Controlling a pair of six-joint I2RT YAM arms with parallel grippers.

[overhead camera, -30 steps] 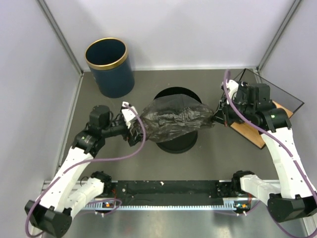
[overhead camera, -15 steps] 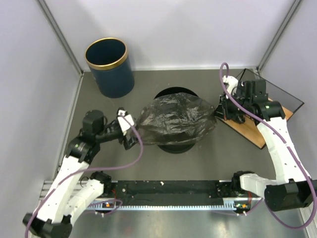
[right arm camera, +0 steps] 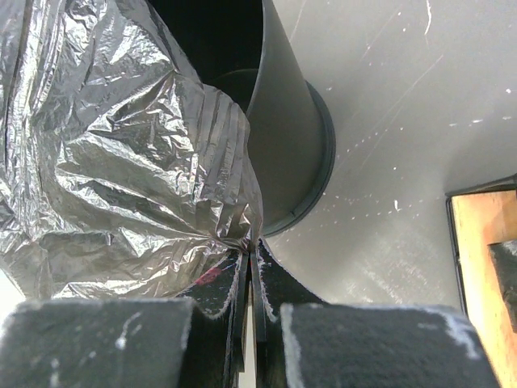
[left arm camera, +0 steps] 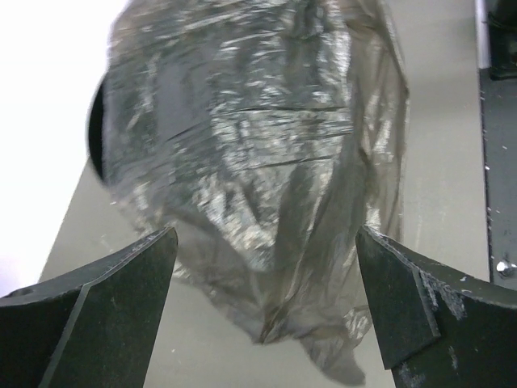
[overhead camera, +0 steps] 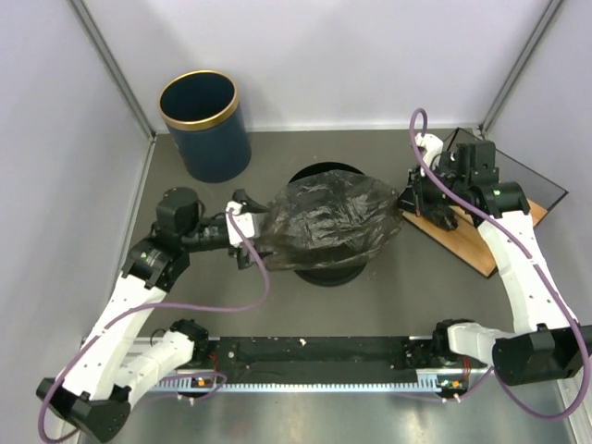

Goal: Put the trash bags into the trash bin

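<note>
Counted from largest down: two arms, the left arm [overhead camera: 129,305] and the right arm [overhead camera: 525,277], one trash bin [overhead camera: 205,125], two trash bags [overhead camera: 328,222], one wooden board [overhead camera: 470,242] and one black cylinder [overhead camera: 326,270].

All of it stands on a flat grey table [overhead camera: 388,157], lightly scratched, closed in by plain pale walls [overhead camera: 333,55] at the back and on both sides. The board lies at the right edge, with what seems to be a dark clear-sided box [overhead camera: 523,176] at its far end, though the overhead view is too poor to be sure.

The trash bin is navy blue with a gold rim and a dark inside. It stands upright in the far left corner, well apart from the bags.

One trash bag is thin, glossy black film, heavily crinkled and slightly see-through. It lies bunched over the black cylinder in the middle of the table.

The right gripper [right arm camera: 250,252] has its fingers pressed together, pinching the bag's gathered right end. The left gripper [left arm camera: 265,238] has its fingers spread wide, with the bag's left end just ahead of them; no contact can be made out.
</note>
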